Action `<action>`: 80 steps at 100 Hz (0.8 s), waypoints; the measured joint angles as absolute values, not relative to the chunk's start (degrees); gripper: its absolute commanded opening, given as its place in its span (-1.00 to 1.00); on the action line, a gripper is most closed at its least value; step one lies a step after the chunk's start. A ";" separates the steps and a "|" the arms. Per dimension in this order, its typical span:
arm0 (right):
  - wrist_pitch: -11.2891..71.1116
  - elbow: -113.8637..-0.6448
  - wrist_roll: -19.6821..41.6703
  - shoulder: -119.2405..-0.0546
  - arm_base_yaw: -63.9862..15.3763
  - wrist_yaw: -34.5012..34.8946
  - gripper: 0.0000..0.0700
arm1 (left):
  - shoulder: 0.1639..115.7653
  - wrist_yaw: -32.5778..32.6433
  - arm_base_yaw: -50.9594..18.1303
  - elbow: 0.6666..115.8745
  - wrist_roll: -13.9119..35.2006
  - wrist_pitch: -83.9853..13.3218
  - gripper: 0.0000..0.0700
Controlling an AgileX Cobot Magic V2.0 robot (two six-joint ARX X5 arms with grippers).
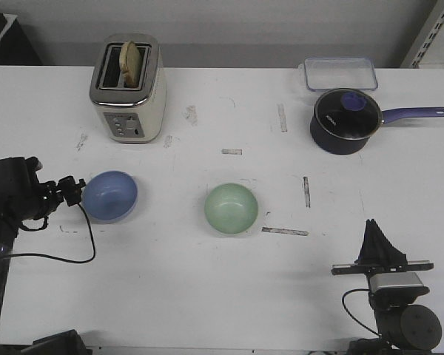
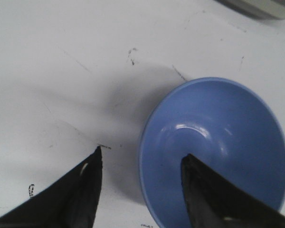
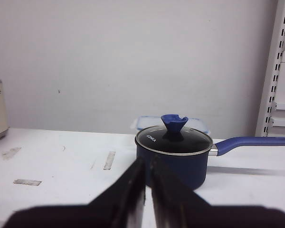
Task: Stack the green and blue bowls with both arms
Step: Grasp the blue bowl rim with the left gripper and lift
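A: Nearest item first: right gripper (image 1: 373,225), parked at the table's near right edge, fingers pressed together, holding nothing.

B: Now left to right, please.

A: Left gripper (image 1: 78,191), jaws spread, above and just left of the blue bowl (image 1: 110,195), still short of its rim; neither finger over the bowl's inside yet. Neither touches the rim yet. Blue bowl: upright, near left of the table (image 1: 207,296). Toaster (image 1: 128,87): behind it, far left. Green bowl (image 1: 231,208): upright, centre, well apart from the blue. Saucepan (image 1: 345,120) and clear container (image 1: 340,73): far right.

B: Step in hand?

A: Judged: taking hold of the blue bowl's rim. Next calls for reaching and closing on that rim, lifting level, carrying it right and lowering it centred into the green bowl.
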State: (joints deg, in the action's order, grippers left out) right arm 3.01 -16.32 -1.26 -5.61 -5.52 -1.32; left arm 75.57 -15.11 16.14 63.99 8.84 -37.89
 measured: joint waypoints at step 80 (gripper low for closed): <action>3.01 -16.32 -1.26 -5.61 -5.52 -1.32 -0.96 | 89.25 -15.20 12.56 63.99 8.45 -37.82 -0.05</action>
State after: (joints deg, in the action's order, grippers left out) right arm 3.01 -16.32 -1.26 -5.61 -5.52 -1.32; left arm 89.25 -15.20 12.56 63.99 8.45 -37.82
